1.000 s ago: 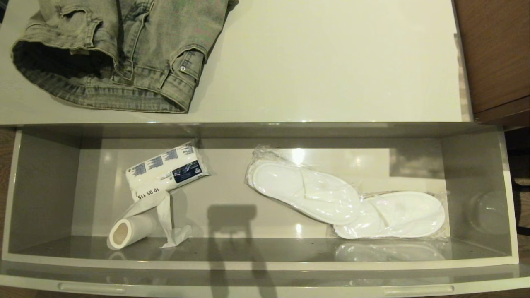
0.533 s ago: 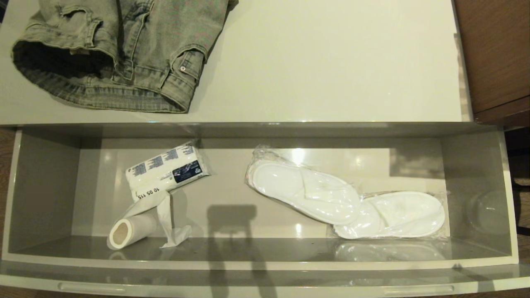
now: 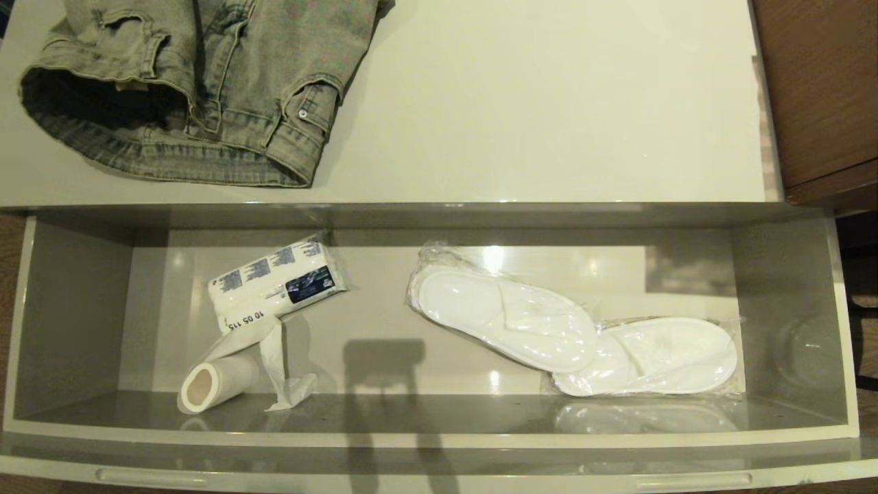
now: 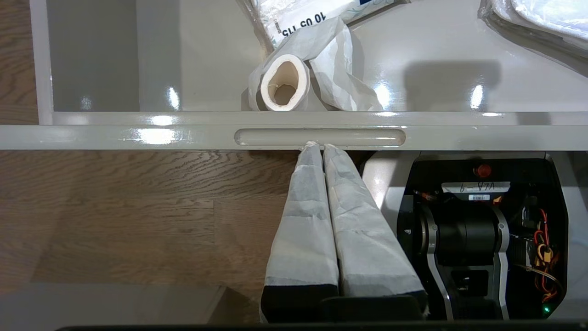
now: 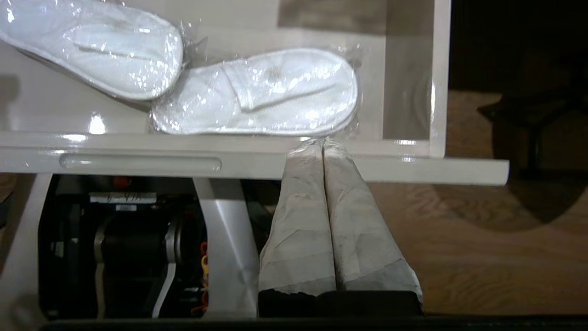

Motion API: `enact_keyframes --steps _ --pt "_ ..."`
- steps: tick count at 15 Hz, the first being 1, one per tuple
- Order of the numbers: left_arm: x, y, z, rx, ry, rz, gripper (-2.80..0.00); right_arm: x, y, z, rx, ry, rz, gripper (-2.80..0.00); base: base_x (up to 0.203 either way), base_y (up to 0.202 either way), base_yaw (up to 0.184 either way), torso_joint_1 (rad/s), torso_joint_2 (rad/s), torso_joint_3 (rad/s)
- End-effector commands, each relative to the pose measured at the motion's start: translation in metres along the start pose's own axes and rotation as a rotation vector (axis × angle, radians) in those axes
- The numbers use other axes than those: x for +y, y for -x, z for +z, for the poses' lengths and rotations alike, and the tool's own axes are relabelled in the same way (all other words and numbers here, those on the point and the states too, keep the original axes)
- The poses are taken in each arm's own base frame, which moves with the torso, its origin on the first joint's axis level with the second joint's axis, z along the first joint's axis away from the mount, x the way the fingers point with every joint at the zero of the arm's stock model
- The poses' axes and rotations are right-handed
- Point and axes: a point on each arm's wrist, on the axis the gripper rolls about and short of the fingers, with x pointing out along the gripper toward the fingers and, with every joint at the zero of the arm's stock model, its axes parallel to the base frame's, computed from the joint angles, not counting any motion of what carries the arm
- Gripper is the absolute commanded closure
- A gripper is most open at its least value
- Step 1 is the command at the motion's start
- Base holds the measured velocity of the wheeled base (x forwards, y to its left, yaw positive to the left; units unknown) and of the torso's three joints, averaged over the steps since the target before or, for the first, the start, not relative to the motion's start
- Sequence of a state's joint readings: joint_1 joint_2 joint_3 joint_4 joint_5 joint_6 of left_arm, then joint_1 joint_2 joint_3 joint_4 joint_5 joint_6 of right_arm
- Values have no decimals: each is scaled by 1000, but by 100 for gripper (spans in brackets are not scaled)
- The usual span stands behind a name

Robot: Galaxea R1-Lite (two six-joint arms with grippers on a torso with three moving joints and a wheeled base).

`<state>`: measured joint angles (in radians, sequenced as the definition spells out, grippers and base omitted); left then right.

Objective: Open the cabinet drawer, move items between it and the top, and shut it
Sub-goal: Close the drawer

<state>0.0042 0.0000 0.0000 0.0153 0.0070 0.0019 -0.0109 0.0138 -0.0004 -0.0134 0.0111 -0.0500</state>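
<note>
Just beyond the tips of the left gripper (image 4: pixel 317 146) runs the front of the cabinet drawer (image 4: pixel 138 137), pulled fully out; the two padded fingers are pressed together with nothing between them, and they sit at the edge of one long recessed slot handle (image 4: pixel 320 137). Past that handle, inside the drawer, a white paper roll (image 4: pixel 285 82) lies with its hollow end facing the gripper, and a white tissue pack (image 4: pixel 294 16) with blue print lies farther in behind it.

The right gripper (image 5: pixel 316 143) is likewise closed on nothing, its fingertips at the drawer's front lip, near the drawer's right end and well to the side of the other slot handle (image 5: pixel 140 162). Directly ahead of those tips, on the drawer floor, lies the pair of white slippers (image 5: pixel 257 94) in clear plastic wrap, one slipper close to the front wall and the other angled farther in.

From the head camera neither gripper shows. The folded grey-green denim garment (image 3: pixel 199 82) rests on the top (image 3: pixel 549 103), toward its left end, far beyond both grippers. Brown wooden furniture (image 3: pixel 823 89) stands at the right of the cabinet.
</note>
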Motion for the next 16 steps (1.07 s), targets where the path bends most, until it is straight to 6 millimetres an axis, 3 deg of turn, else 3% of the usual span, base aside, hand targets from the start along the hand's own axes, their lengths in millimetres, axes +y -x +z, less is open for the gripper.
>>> enact_keyframes --steps 1,16 --pt "0 0 0 2 0 1 0 0 0 -2 23 -18 -2 0 0 0 0 0 0 0" --pt "0 0 0 2 0 1 0 0 0 -2 33 25 6 0 0 0 0 0 0 0"
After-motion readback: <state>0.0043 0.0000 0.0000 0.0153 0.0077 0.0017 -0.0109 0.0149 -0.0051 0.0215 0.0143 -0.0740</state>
